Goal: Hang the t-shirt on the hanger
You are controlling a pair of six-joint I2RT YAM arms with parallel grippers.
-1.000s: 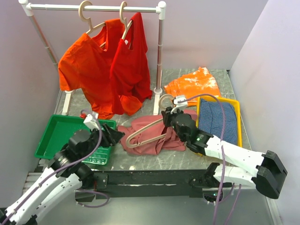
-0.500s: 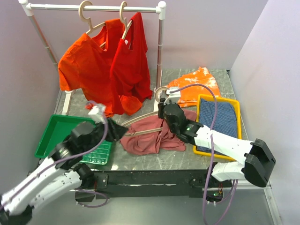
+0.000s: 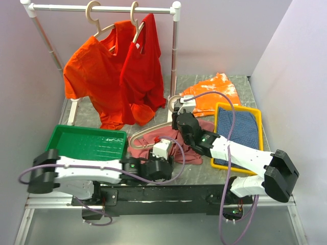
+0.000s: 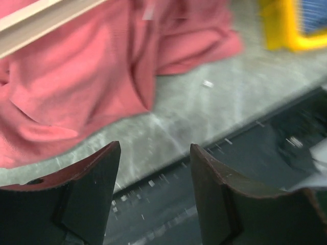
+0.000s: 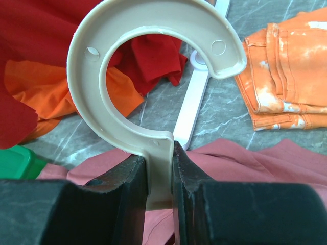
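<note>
Two right-gripper fingers [image 5: 120,191] pinching one hanger [image 5: 84,76], one t-shirt [image 5: 245,163] beneath

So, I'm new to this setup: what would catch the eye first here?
The right gripper is shut on the neck of the pale hanger, just below its big round hook, over the crumpled dusty rose t-shirt mid-table. The left gripper hangs open at that shirt's near edge. Back left, an orange t-shirt and a red t-shirt hang on a white rail.

Your left arm [image 3: 87,171] lay stretched low toward the right, left gripper [image 4: 154,149] agape; your right arm [image 3: 240,155] reached forward, right gripper [image 5: 159,153] clamped on the hanger [image 5: 84,87] neck.
</note>
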